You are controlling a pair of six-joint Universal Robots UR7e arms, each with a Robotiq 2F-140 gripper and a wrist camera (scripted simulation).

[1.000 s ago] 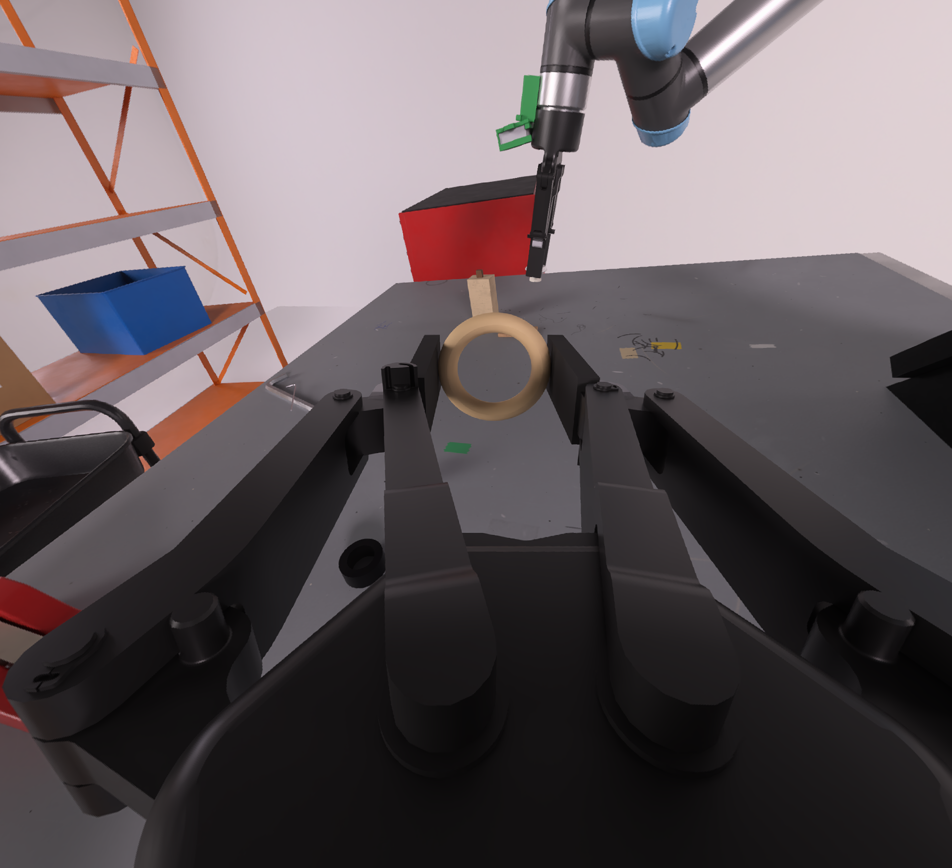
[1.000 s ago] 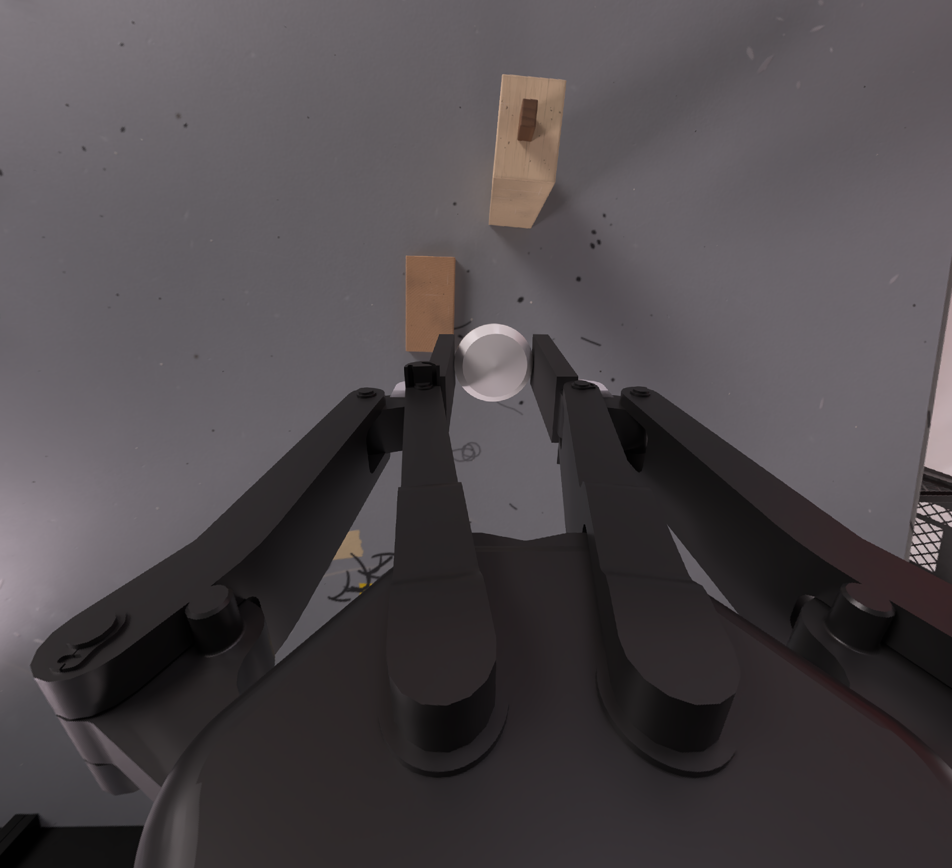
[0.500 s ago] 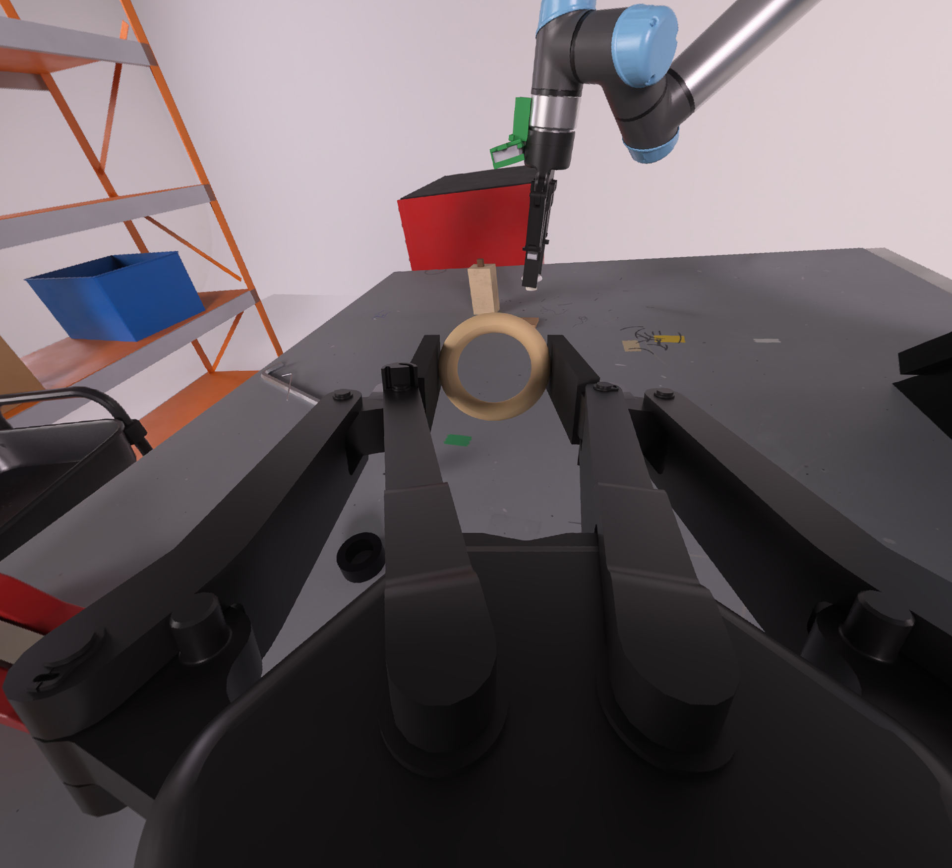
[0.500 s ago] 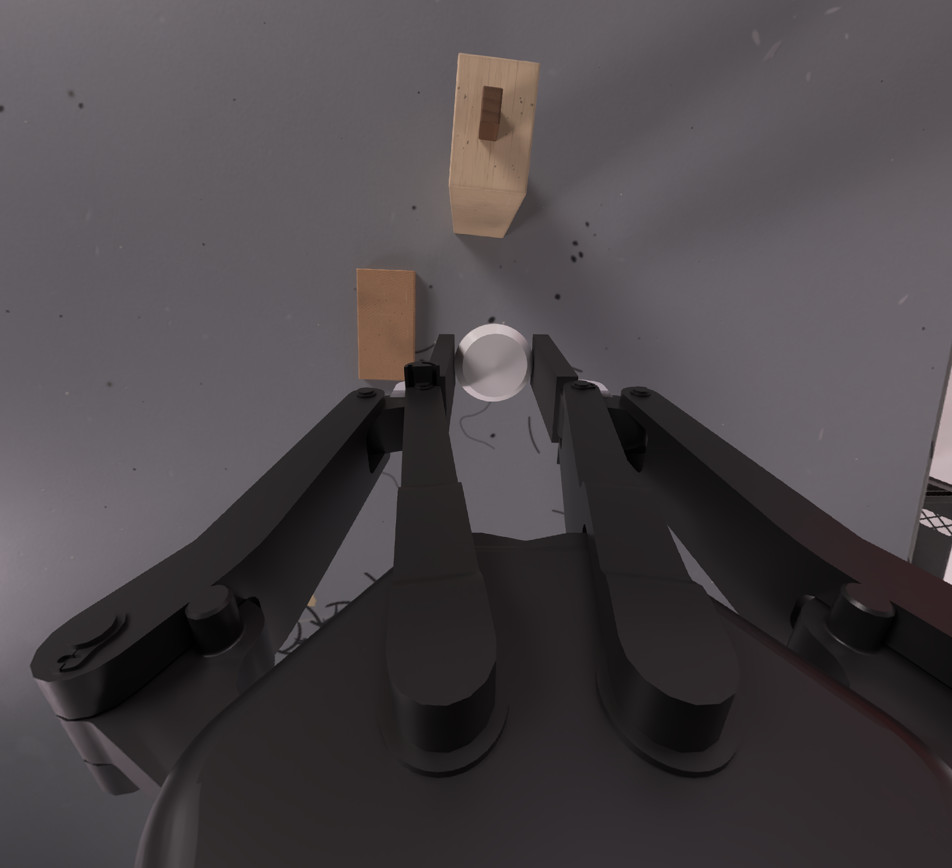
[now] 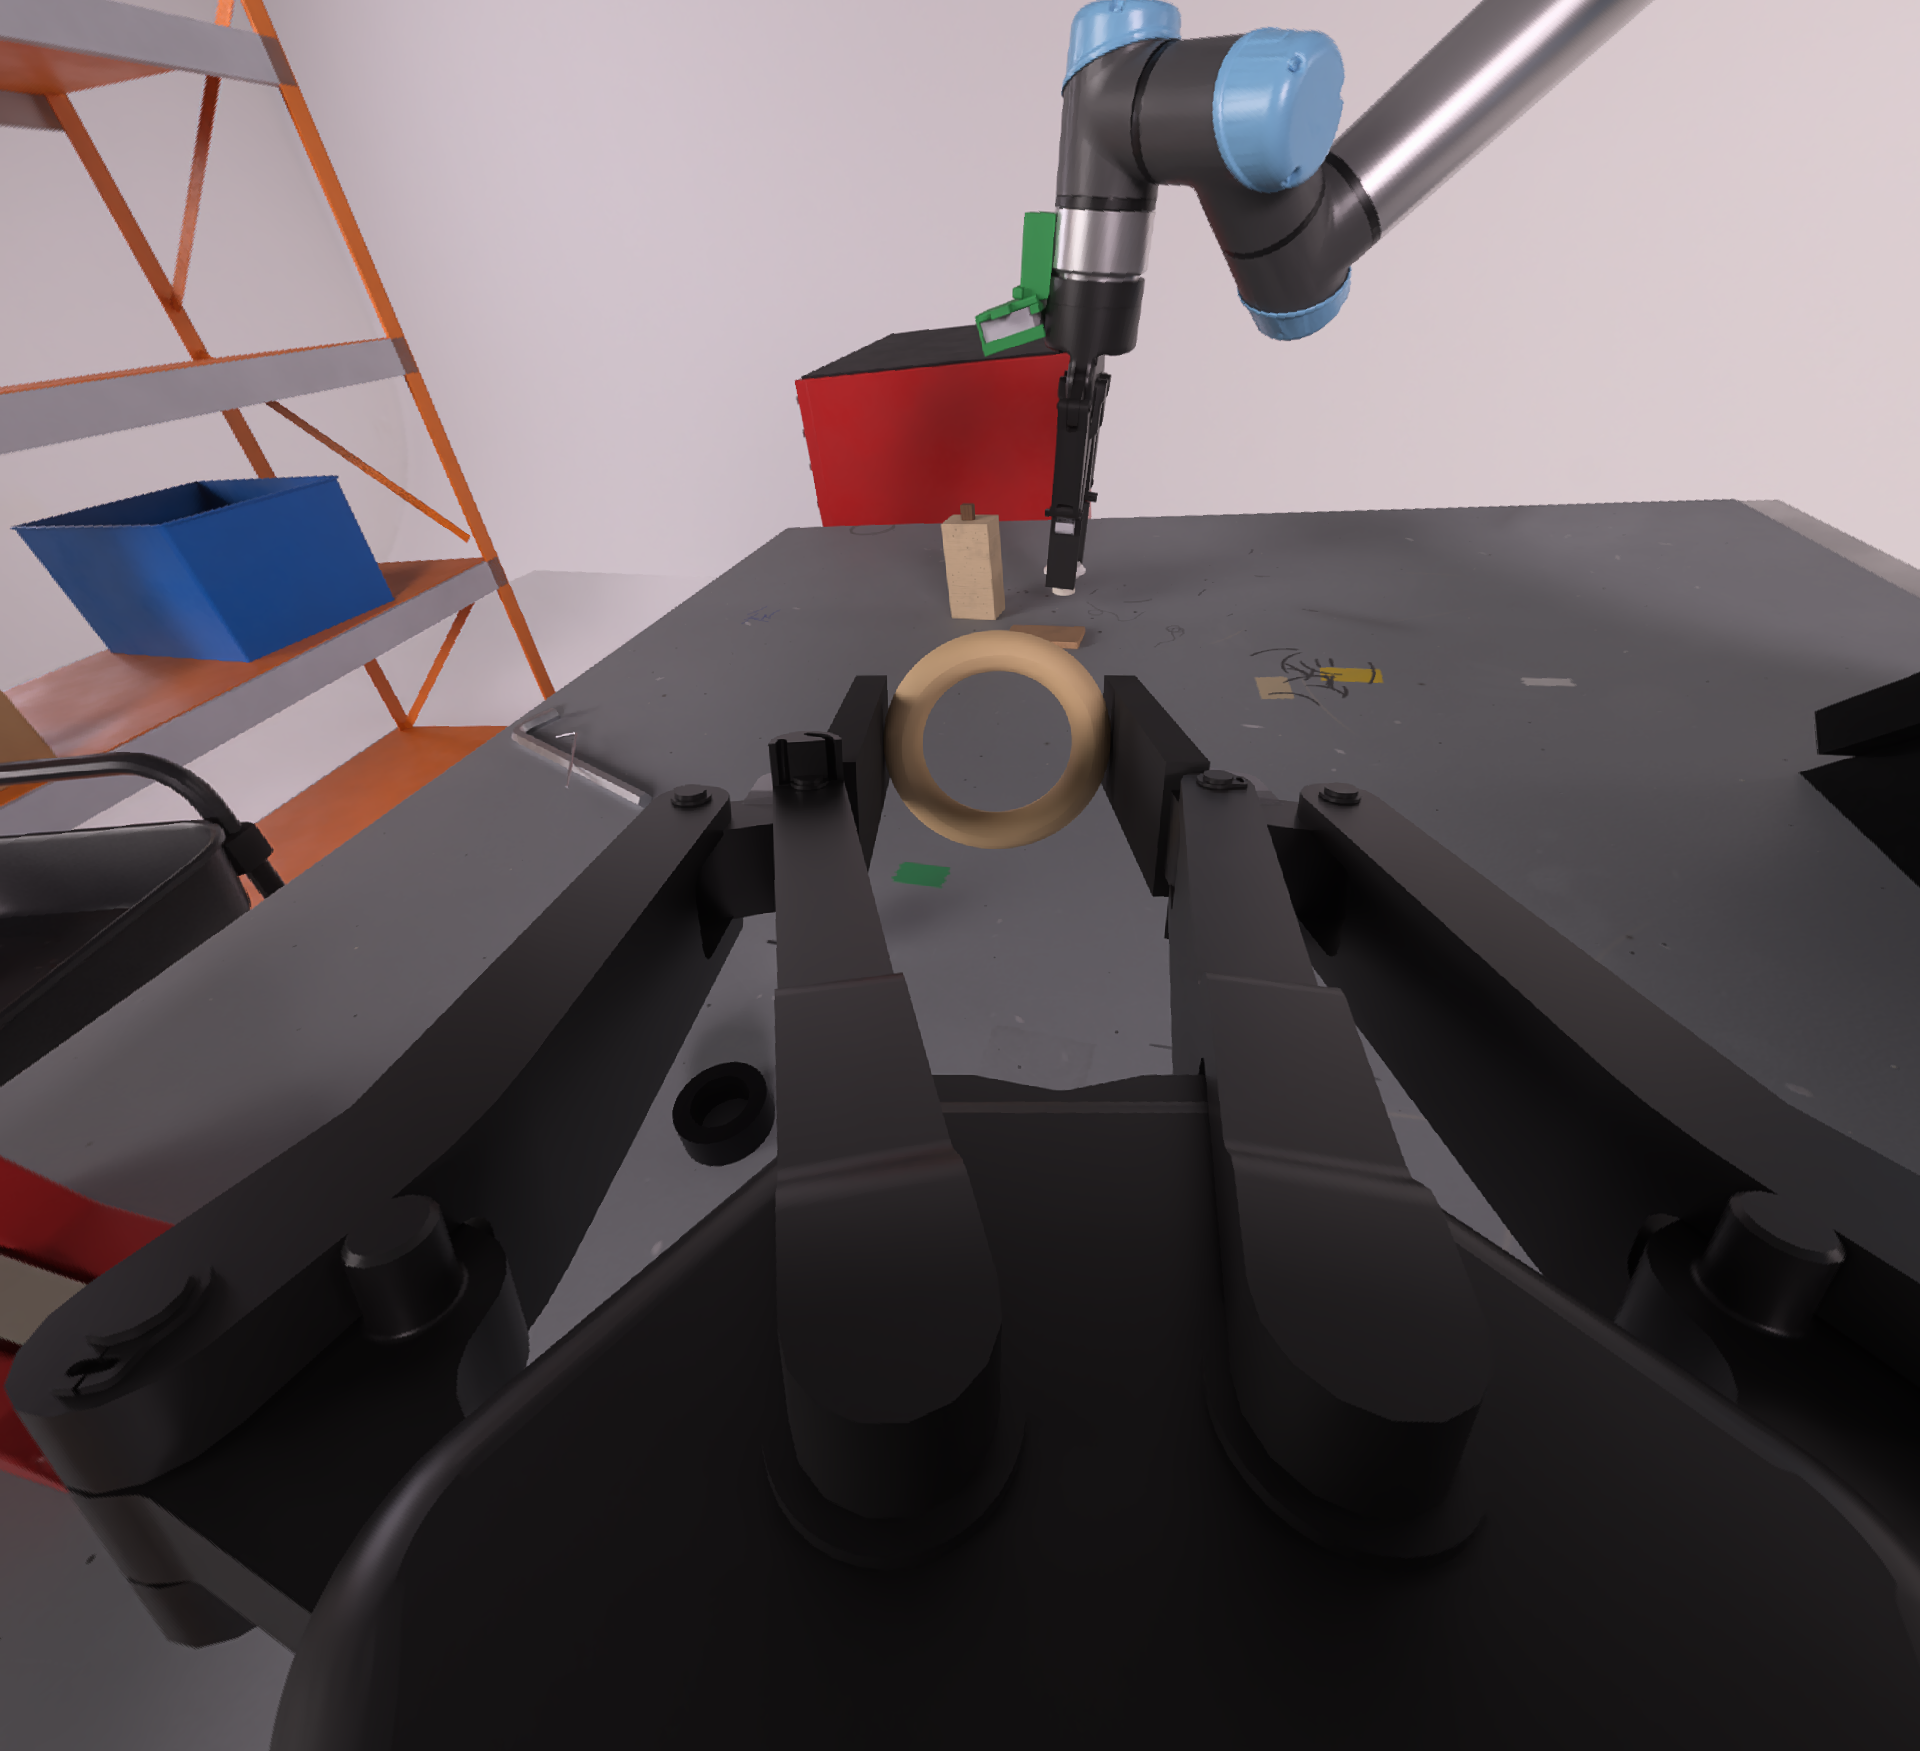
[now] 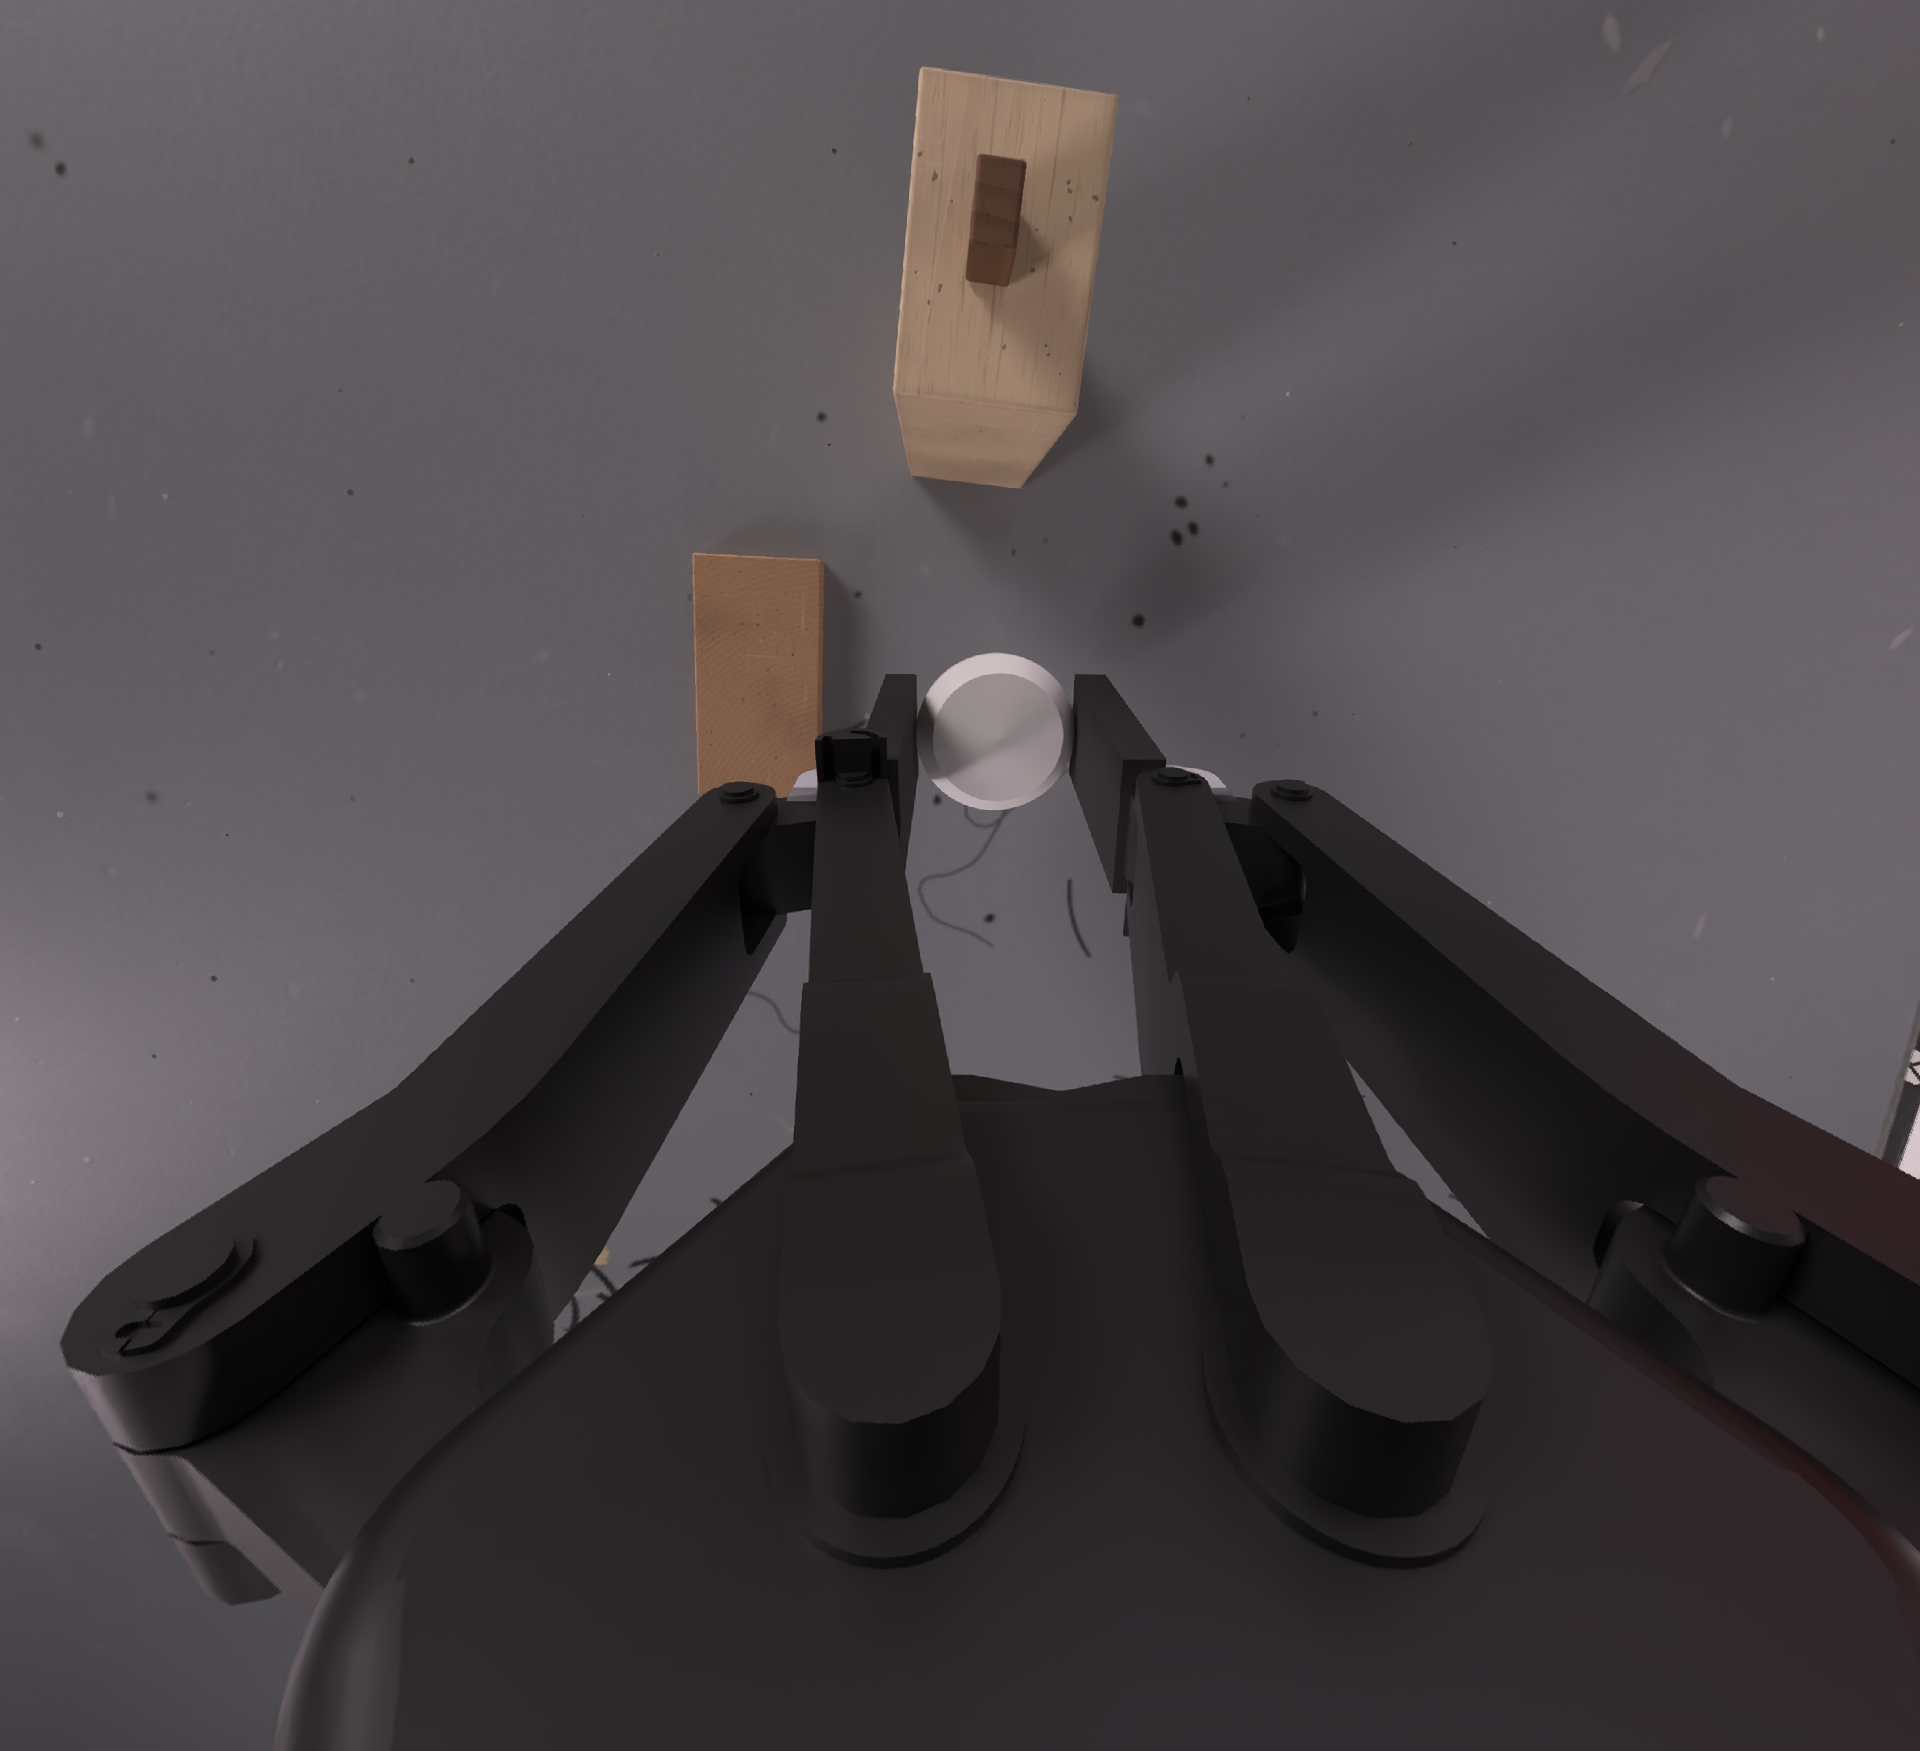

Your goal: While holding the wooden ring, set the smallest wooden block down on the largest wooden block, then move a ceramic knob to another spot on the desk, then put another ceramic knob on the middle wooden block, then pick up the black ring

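My left gripper (image 5: 995, 714) is shut on the wooden ring (image 5: 914, 745) and holds it above the desk. The black ring (image 5: 722, 1111) lies on the desk below, to the left. My right gripper (image 6: 992, 709) is shut on a white ceramic knob (image 6: 995, 735), low over the desk; it also shows far off in the left wrist view (image 5: 1065, 571). The flat middle wooden block (image 6: 758, 673) lies just left of the knob. The largest wooden block (image 6: 997, 371) stands beyond, with the smallest dark block (image 6: 995, 231) on top.
A red box (image 5: 925, 444) stands past the desk's far edge. An orange shelf rack (image 5: 343, 247) with a blue bin (image 5: 208, 563) is at the left. A black basket (image 5: 94, 880) sits at the near left and a black object (image 5: 1870, 745) at the right edge.
My right gripper has carried the knob lower, closer to the desk, beside the middle block. My left gripper still holds the wooden ring in about the same place.
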